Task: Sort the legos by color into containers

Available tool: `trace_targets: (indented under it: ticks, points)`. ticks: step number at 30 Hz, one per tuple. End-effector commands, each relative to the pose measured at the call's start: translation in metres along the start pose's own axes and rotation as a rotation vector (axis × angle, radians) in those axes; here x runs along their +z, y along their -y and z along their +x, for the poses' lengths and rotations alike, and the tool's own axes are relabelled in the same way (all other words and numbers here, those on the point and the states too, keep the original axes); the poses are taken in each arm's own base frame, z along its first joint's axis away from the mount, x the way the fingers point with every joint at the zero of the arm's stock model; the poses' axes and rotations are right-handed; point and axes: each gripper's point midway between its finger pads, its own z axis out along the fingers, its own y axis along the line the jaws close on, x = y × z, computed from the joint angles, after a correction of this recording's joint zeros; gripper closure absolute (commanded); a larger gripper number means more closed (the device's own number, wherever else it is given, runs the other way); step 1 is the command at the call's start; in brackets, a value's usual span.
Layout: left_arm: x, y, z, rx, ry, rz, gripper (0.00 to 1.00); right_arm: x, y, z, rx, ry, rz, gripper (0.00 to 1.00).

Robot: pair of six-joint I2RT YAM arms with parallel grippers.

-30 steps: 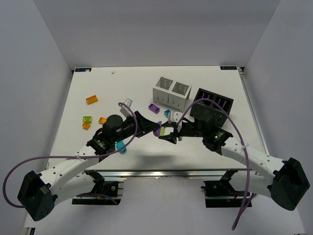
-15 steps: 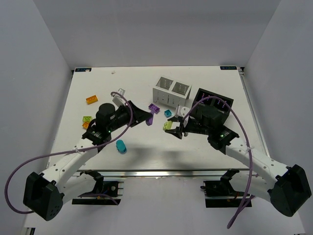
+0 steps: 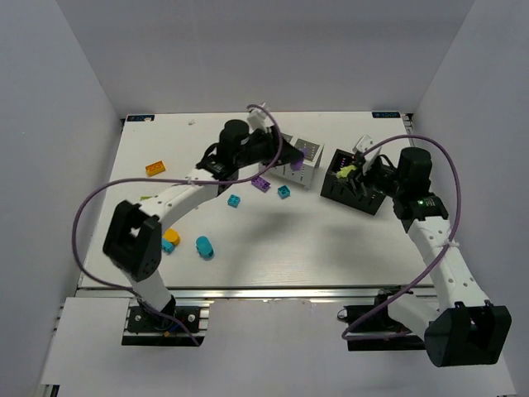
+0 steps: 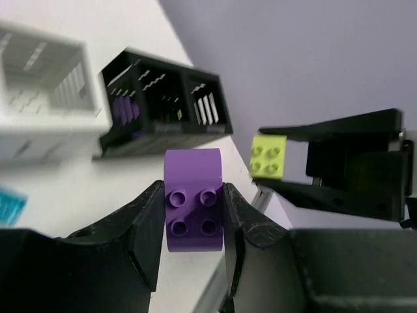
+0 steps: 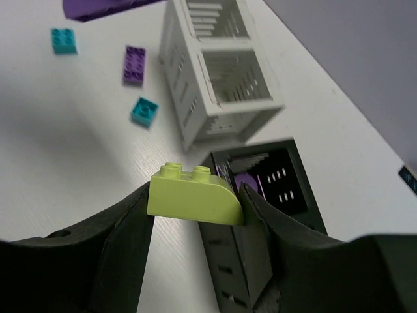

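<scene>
My left gripper [image 3: 281, 155] is shut on a purple rounded brick [image 4: 193, 199] and holds it in the air beside the white container [image 3: 302, 151]. My right gripper [image 3: 347, 172] is shut on a lime green rounded brick [image 5: 192, 194] above the near-left edge of the black container [image 3: 357, 188]. One compartment of the black container [image 5: 277, 176] holds a purple brick [image 5: 244, 181]. On the table lie a purple brick [image 3: 261, 184] and two cyan bricks [image 3: 234, 200] [image 3: 283, 192] in front of the white container.
An orange brick [image 3: 154, 168] lies at the far left. A cyan rounded brick [image 3: 204, 246], an orange brick [image 3: 171, 236] and another cyan one [image 3: 167, 246] lie near the left front. The two grippers are apart, each at its own container.
Both arms swung from the table's middle to the far side. The left carried the purple brick to the white container; the right carried the lime brick to above the black container.
</scene>
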Motion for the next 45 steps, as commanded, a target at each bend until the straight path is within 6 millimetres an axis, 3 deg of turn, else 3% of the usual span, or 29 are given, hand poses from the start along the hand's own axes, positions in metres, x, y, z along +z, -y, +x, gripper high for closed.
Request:
trace_targets:
  ticks: [1,6,7,8,11,17,21,27,33,34,36,38,41,45]
  points:
    - [0.041,0.025,-0.007,0.173,0.004,0.067,1.00,-0.024,0.015,0.010,-0.013,-0.051,0.026,1.00]
    - [0.097,0.042,-0.002,0.309,0.033,0.129,0.99,-0.049,0.033,0.030,-0.014,-0.102,0.104,1.00]
    - [0.105,0.053,-0.011,0.335,0.070,0.153,1.00,-0.056,0.038,0.034,-0.006,-0.115,0.129,1.00]
    - [0.119,0.046,0.000,0.347,0.056,0.154,1.00,-0.059,0.039,0.036,-0.001,-0.117,0.134,1.00]
    - [0.144,0.048,0.002,0.382,0.086,0.177,1.00,-0.069,0.044,0.045,0.019,-0.136,0.161,1.00]
    - [0.171,0.051,-0.003,0.445,0.173,0.181,1.00,-0.078,0.048,0.059,0.035,-0.169,0.191,1.00]
    - [0.192,0.037,-0.002,0.489,0.204,0.137,0.99,-0.076,0.046,0.066,0.049,-0.178,0.181,1.00]
    - [0.207,0.032,-0.008,0.515,0.228,0.118,0.98,-0.076,0.043,0.073,0.063,-0.189,0.172,1.00]
    - [0.218,0.020,0.012,0.536,0.193,0.109,0.94,-0.076,0.046,0.072,0.068,-0.188,0.184,1.00]
    - [0.219,0.022,0.017,0.539,0.185,0.114,0.88,-0.076,0.046,0.072,0.067,-0.189,0.187,1.00]
    - [0.219,0.021,0.020,0.543,0.171,0.109,0.85,-0.076,0.047,0.073,0.072,-0.192,0.190,1.00]
    - [0.218,0.021,0.024,0.551,0.161,0.100,0.66,-0.077,0.048,0.073,0.072,-0.194,0.196,1.00]
    - [0.212,0.023,0.021,0.556,0.179,0.081,0.48,-0.077,0.051,0.076,0.083,-0.203,0.207,1.00]
    - [0.206,0.034,0.009,0.560,0.206,0.071,0.41,-0.075,0.053,0.082,0.090,-0.217,0.200,1.00]
